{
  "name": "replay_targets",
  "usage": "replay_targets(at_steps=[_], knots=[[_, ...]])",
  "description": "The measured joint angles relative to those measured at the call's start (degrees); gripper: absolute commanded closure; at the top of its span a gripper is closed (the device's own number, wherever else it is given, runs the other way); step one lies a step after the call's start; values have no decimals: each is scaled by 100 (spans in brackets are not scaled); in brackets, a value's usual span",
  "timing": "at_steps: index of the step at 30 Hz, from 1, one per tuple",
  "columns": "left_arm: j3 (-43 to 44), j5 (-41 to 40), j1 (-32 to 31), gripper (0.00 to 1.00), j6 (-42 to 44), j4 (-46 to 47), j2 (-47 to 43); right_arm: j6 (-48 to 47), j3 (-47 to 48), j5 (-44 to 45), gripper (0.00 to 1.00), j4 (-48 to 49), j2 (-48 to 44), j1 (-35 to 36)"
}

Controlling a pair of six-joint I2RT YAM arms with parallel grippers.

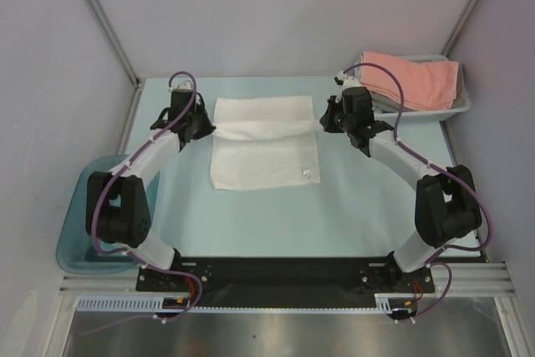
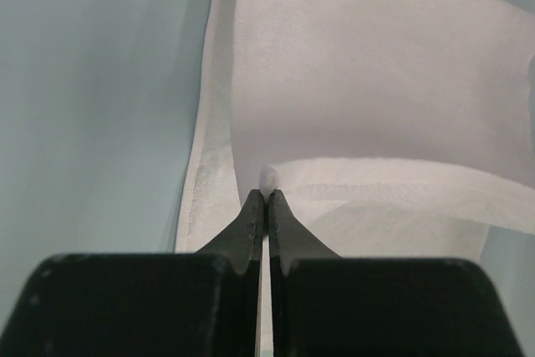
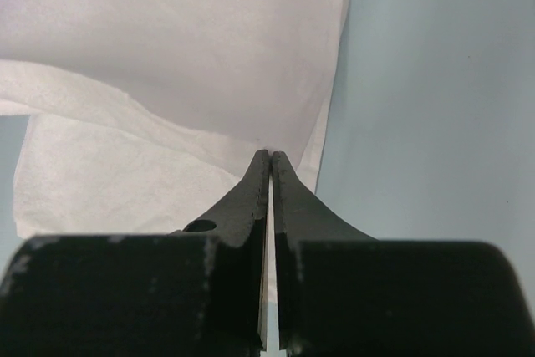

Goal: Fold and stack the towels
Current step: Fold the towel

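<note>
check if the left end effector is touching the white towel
Touching. The left wrist view shows the left end effector shut, with a small nub of the white towel pinched between its tips and the cloth lifted from there.

Pale blue table [image 1: 251, 223]: white towel [image 1: 263, 156] lies mid-table toward the far side, lower part flat, one edge raised in a fold across it. Pale basket [image 1: 462, 104] at far right corner. Black base plate [image 1: 276, 269] along near edge.

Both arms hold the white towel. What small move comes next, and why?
Probably draw both arms toward their bases: the left fingers and right fingers are shut on the white towel at its sides, its raised edge is only halfway, the near half uncovered.
</note>
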Motion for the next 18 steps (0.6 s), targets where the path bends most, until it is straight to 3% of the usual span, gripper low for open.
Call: replay_targets(at_steps=[18], knots=[[-260, -125, -63, 100, -39, -754, -498, 195, -680, 59, 100, -127, -649, 50]])
